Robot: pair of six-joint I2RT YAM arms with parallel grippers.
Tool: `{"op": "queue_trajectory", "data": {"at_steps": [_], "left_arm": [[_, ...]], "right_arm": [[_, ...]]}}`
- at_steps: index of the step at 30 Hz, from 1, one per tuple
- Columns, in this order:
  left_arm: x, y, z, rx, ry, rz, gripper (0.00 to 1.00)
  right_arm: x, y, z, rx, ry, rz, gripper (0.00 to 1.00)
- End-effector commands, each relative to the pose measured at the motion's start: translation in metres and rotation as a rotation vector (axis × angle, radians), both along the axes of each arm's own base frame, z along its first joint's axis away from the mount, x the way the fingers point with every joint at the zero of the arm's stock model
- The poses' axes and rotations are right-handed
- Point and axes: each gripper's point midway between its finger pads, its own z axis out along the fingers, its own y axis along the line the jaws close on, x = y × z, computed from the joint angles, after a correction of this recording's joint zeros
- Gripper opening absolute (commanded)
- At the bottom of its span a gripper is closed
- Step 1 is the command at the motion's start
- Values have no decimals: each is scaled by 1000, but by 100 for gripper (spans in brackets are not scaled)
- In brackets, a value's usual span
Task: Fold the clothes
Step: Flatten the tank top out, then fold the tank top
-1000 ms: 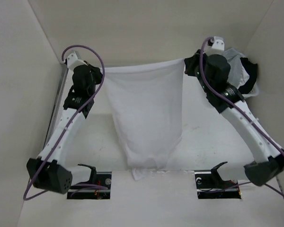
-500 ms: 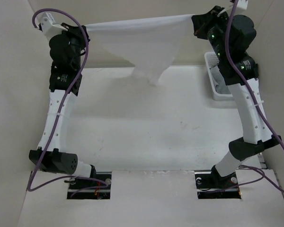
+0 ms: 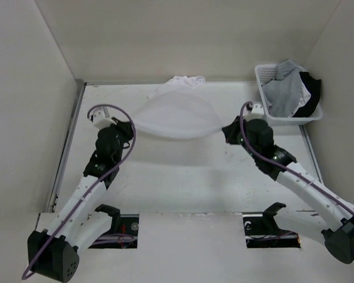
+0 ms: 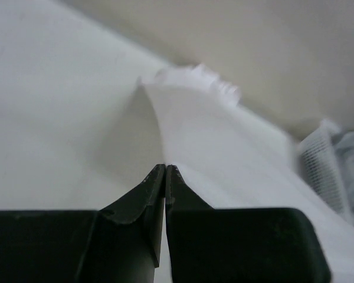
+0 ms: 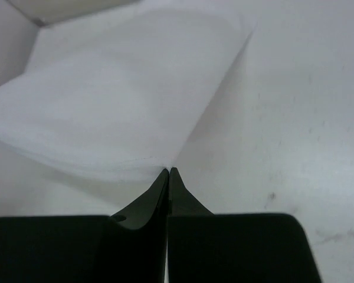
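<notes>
- T-shirt (image 3: 174, 115): white, thin, soft; judged light, limp and prone to sag; slung between both sets of fingers, far end bunched on the table (image 3: 183, 177) beyond them
- Hold: left gripper (image 3: 128, 125) and right gripper (image 3: 226, 132), each pinched tight on one end of the shirt's near edge; judged the best purchase
- Room: open table nearer than the fingers; back wall (image 3: 183, 41) close beyond; basket (image 3: 261, 75) of garments (image 3: 283, 91) beyond the right fingers
</notes>
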Motion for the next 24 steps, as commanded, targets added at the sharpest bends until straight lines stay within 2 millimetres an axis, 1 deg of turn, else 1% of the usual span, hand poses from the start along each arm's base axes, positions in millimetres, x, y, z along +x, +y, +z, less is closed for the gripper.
{"op": "queue_trajectory", "data": {"at_steps": [1,2,4,6,7,8,9,11,13,15,16,17,18,19,21,22,24], "left_arm": [[-33,12,-51,-16,73,43,2],[-46,14,-67,-19,113,45,2],[-72,19,-87,-36,171,42,2],[-94,20,-96,-70,219,35,2],[-109,20,-101,-81,258,24,1],[-117,20,-105,-92,282,20,1],[-128,20,-109,-106,311,11,1],[-144,20,-110,-123,336,-2,1],[-152,15,-101,-173,318,-23,1],[-154,18,-90,-187,303,-6,1],[-152,19,-83,-184,290,3,1],[-148,20,-74,-175,269,11,1],[-139,23,-63,-157,237,33,1],[-129,22,-51,-141,202,37,1],[-100,17,-29,-114,146,51,1],[-87,15,-21,-109,127,59,1],[-50,9,-4,-117,89,75,1]], "right_arm": [[-23,12,-26,120,19,-8,0],[-38,19,-47,121,60,19,0],[-70,28,-82,149,143,58,0],[-104,38,-110,177,221,111,0],[-121,40,-122,184,256,130,0],[-138,43,-130,189,289,150,0],[-155,45,-136,192,324,175,0],[-181,45,-140,187,361,199,0],[-196,44,-135,192,382,208,0],[-202,44,-122,180,372,209,0],[-202,45,-114,174,362,214,0],[-198,46,-106,166,343,208,0],[-188,45,-98,146,308,192,0],[-170,44,-88,122,262,164,0],[-135,42,-71,89,206,132,0],[-113,41,-61,91,170,115,0],[-67,32,-43,103,111,76,0]]}}
